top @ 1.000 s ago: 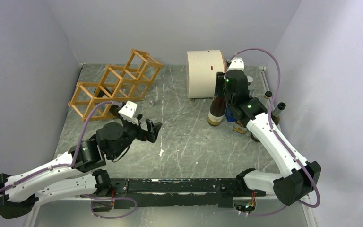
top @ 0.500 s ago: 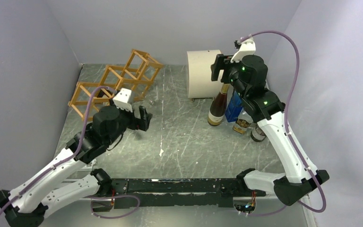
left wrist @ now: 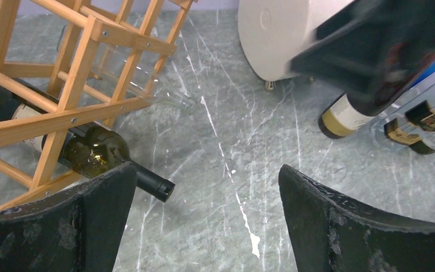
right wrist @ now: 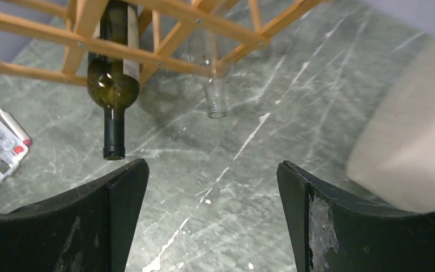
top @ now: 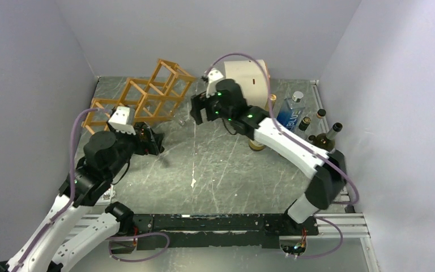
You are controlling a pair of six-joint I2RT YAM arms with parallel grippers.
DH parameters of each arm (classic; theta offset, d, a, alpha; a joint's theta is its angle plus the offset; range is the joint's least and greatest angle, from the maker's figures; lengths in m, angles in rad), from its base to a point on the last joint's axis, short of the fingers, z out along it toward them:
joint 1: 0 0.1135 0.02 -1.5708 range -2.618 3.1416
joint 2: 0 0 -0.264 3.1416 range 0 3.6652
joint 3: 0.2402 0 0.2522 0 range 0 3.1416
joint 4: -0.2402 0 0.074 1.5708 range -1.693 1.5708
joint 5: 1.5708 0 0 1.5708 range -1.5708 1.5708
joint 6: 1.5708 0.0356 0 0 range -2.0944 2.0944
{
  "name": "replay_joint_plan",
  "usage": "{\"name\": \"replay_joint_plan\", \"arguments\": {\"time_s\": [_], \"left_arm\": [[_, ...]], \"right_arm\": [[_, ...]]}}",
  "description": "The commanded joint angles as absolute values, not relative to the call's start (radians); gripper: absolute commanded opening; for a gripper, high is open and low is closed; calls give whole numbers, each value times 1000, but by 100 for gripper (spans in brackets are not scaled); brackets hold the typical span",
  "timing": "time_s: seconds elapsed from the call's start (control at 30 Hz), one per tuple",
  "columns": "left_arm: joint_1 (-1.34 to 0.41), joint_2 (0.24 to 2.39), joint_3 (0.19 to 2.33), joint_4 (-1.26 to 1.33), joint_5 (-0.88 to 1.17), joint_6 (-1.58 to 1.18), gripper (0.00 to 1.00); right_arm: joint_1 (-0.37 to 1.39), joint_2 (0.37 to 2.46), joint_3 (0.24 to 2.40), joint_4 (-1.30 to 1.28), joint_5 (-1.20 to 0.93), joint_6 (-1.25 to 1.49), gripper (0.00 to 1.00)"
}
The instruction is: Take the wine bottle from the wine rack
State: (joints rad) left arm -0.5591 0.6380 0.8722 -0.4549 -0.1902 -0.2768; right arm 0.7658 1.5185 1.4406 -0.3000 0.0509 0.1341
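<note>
Two grippers were found open-jawed and empty, and the task stood undone. At the left of the table (top: 215,170), the wine rack (top: 141,101) stood with the wine bottle (left wrist: 90,150) lying in a low cell, its body caged by the sticks and its shoulder and dark neck projecting toward the table's middle. A clear glass bottle (right wrist: 215,93) lay in a neighbouring cell, neck out likewise. The left gripper (left wrist: 204,181) sat raised, just beside the rack's near end, its fingers (left wrist: 317,215) spread wide either side of open stone and the neck just ahead of its left finger. This placement was judged deliberate, as the neck and shoulder are the parts free of the frame. Further right, the right gripper (top: 198,110) hung above mid-table before the cream drum (top: 243,85), released, its camera facing the rack; whether it was to assist could not be determined. At the far right, a blue-labelled bottle (top: 290,116) and others stood near the wall, well apart from the rack.
</note>
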Motion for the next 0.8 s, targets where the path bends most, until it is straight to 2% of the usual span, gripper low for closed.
{"name": "replay_joint_plan", "arguments": {"time_s": [0.0, 0.2, 0.43, 0.77], "left_arm": [[-552, 562, 908, -522, -198, -312, 99], [-552, 514, 918, -569, -190, -325, 99], [-552, 511, 911, -550, -158, -312, 99], [-551, 530, 914, -535, -116, -314, 99]], "right_arm": [[790, 1679, 1463, -153, -60, 159, 89], [815, 1926, 1581, -108, -18, 114, 95], [821, 2134, 1723, -84, 55, 74, 95], [815, 2356, 1896, -89, 86, 35, 81]]}}
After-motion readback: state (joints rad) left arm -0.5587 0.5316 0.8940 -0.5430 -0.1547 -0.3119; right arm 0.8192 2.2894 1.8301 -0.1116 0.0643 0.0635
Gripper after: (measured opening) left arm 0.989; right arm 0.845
